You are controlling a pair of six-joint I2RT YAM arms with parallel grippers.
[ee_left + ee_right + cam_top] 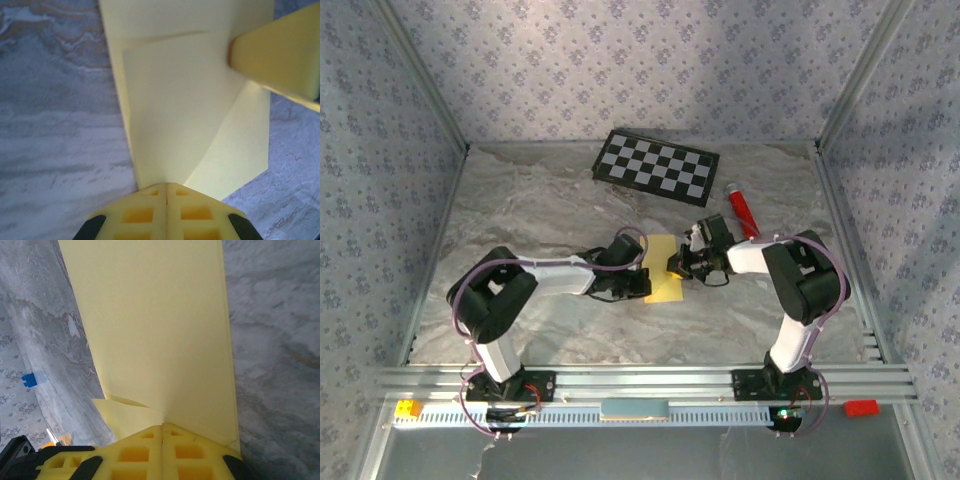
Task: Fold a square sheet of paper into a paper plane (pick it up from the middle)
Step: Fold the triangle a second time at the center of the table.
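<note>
A grey marbled worktop [520,210] fills the floor of a booth with patterned walls, and an aluminium rail [640,380] runs along its near edge. The left arm [515,285] and the right arm [800,275] rise from that rail and bend inward, so that their wrists meet near the middle of the worktop. A black-and-white checkerboard panel [656,165] lies flat by the back wall, slightly skewed, close to the right arm. The square sheet of paper [665,275], pale yellow, lies in the middle of the worktop between the two wrists, and from above it reads as a narrow upright oblong. The left wrist view shows the paper [175,110] in layers, with one flap raised off the layer beneath and a slanting crease running down toward the fingertips. The right wrist view shows the paper [160,325] as a smooth face with a doubled edge on its right side and a small curled corner by the tips. A red tube [741,210] rests on the worktop behind the right wrist, just beside the panel's right end. The left tool [166,187] has its jaws pressed together on the paper's near edge, at the sheet's left side [644,283]. The right tool [162,426] is likewise clamped tight on the opposite edge [676,265]. A small yellow block [408,408] and a small red block [860,407] sit at the two ends of the rail.
</note>
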